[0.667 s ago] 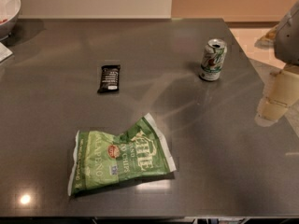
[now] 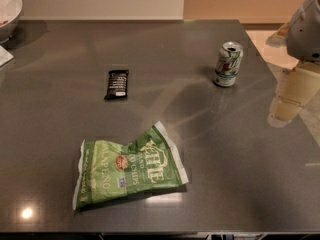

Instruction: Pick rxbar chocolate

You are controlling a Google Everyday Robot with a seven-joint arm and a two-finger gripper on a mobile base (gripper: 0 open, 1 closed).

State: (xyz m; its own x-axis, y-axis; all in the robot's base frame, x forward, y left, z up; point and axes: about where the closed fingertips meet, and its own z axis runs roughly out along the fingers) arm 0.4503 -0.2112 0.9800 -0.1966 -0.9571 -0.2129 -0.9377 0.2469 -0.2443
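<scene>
The rxbar chocolate point(image 2: 117, 83) is a small flat black bar with white lettering. It lies on the dark grey table point(image 2: 60, 129), left of centre and towards the back. My gripper point(image 2: 290, 96) is cream-coloured and hangs at the right edge of the view, over the table's right side. It is far to the right of the bar and a little right of and below the soda can. It holds nothing that I can see.
A large green chip bag point(image 2: 130, 168) lies in front of the bar, near the table's front edge. A green-and-white soda can point(image 2: 228, 64) stands upright at the back right. A white bowl point(image 2: 7, 11) sits at the far left corner.
My gripper has shifted very slightly to the left. Nothing on the table has moved.
</scene>
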